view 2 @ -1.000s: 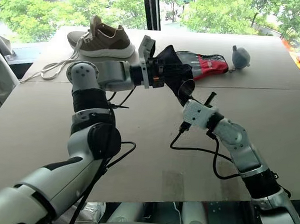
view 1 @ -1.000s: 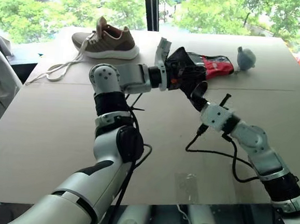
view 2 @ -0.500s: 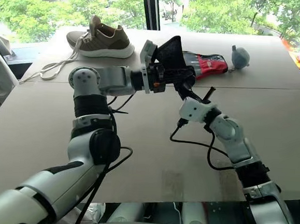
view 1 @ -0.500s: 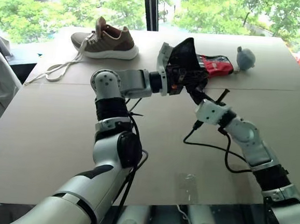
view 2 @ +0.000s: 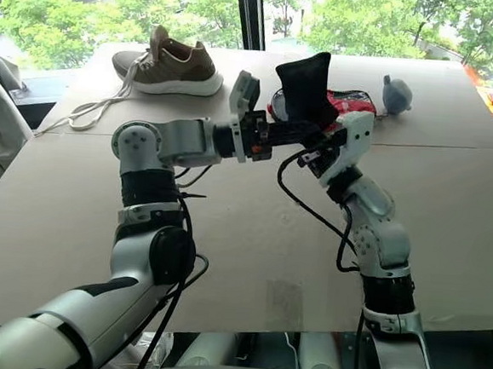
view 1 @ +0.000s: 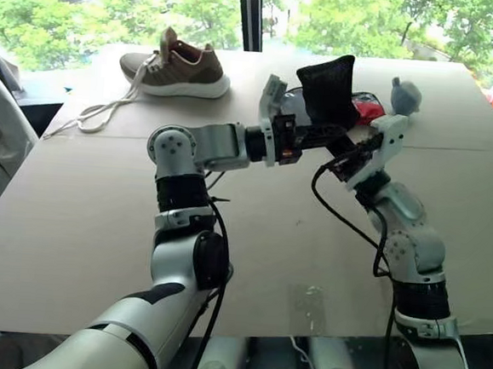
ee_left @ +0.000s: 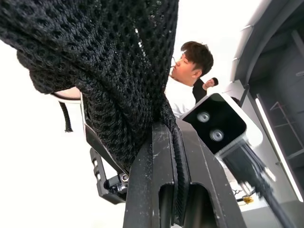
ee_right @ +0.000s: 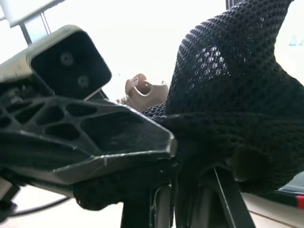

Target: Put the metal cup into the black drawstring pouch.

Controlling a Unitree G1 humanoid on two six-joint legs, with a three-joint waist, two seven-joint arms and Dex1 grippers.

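Black drawstring pouch held up above counter, standing upright between both grippers, well clear of surface. Left gripper reaches in level from left, jaws clenched on pouch fabric; mesh pinched between fingers in left wrist view. Right gripper comes up from below, jaws clamped on pouch lower edge. Pouch contents cannot be told; metal cup's place cannot be told. Shoe at counter's far left, red-and-black case and grey-blue pear-shaped object behind pouch.
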